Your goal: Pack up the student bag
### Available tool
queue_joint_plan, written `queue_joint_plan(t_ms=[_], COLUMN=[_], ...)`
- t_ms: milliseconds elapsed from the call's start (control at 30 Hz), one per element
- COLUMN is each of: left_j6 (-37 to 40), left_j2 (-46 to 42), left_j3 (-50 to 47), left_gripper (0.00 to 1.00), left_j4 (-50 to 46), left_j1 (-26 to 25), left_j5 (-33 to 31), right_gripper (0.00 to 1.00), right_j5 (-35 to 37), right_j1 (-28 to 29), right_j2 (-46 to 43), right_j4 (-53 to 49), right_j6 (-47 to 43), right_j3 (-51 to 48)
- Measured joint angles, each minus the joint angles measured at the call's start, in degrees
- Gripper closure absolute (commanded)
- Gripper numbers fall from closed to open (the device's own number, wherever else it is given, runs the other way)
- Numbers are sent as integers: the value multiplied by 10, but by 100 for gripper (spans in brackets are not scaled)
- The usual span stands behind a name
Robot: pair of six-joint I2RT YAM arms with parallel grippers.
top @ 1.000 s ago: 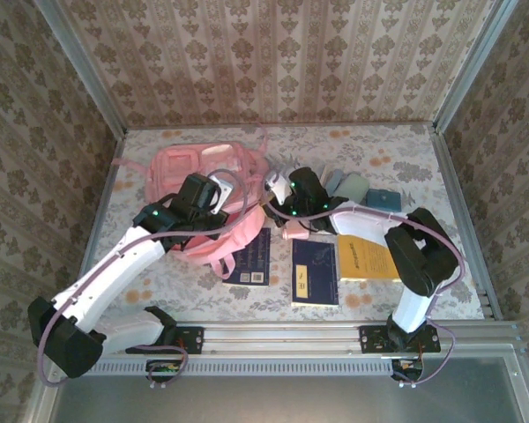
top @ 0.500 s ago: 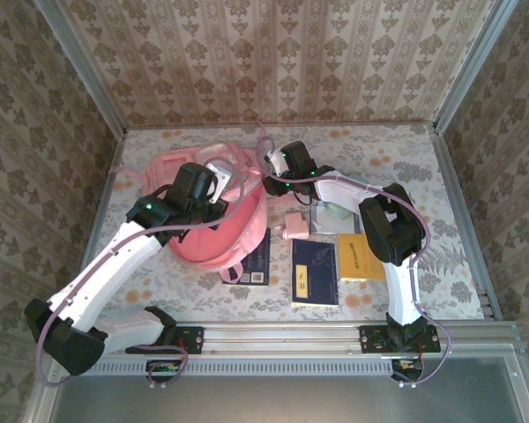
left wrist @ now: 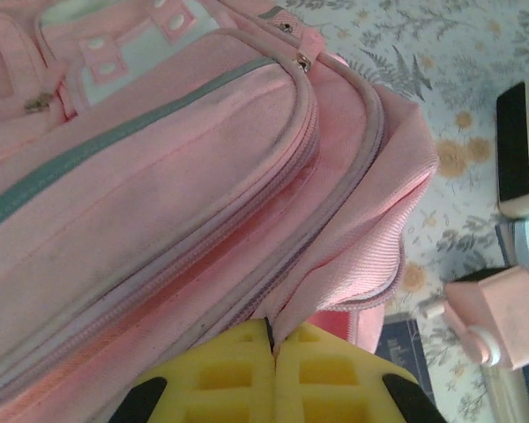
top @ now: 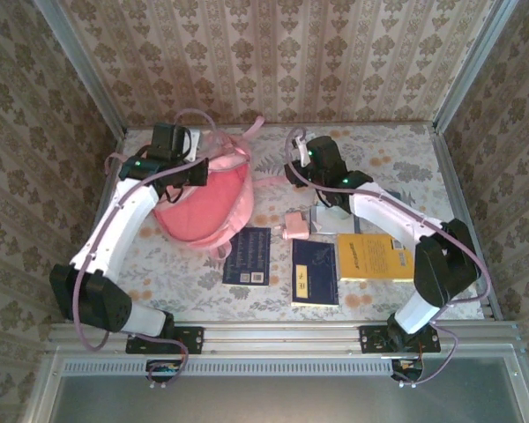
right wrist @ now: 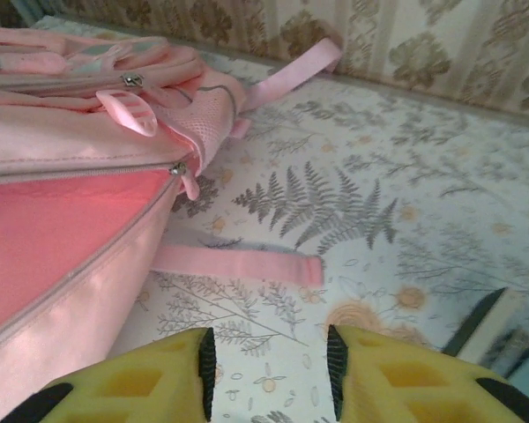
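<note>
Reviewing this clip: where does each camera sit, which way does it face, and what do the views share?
Top external: above and behind the bases, looking down on the table and student bag; left arm and right arm show whole.
Left wrist: on the left arm, looking along the bag's zipped side; left gripper shut on its fabric.
Right wrist: on the right arm, well above the table, facing the bag's straps and back wall; right gripper open, empty.
Shared: all see the bag; top and left wrist both see the small pink item.
</note>
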Motion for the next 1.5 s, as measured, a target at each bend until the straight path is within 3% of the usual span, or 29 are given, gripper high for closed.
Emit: queue_joint_plan(t_ms=[133, 300, 433, 600, 633, 767, 867, 933, 1167, 1333, 1500], left_j6=[-9, -22, -34, -48, -48, -37, -23, -16, 11, 29, 44], left_j2=[69, 114, 123, 138, 143, 155, 146, 131, 92, 92, 99], left_j3=[76, 116, 118, 127, 131, 153, 155, 143, 60, 33, 33], left_gripper=[100, 100, 100, 98, 94, 57, 41, 38, 38, 48, 65], left_j4=[-9, -10, -13, -15, -16, -34, -50, -51, -45, -31, -12], left_j1=[1, -5, -11, -25, -30, -53, -68, -72, -71, -71, -71], left_j5=[26, 63, 89, 116, 120, 111, 80, 58, -7, -35, -53], right_gripper=[69, 73, 78, 78, 78, 78, 78, 78, 78, 80, 82], right_j5=[-4, -102, -189, -271, -283, -311, -322, -327, -346, -355, -359], right_j1=[20, 27, 38, 49, 49, 47, 43, 40, 35, 35, 32], right_j2=[-37, -20, 41, 196, 226, 313, 333, 337, 338, 338, 338], right_j4=[-8, -40, -6, 88, 106, 186, 232, 258, 316, 321, 324], right_j6=[13, 89, 186, 341, 370, 483, 552, 585, 645, 656, 664], right_j3=[-43, -37, -6, 106, 131, 198, 200, 200, 200, 200, 200])
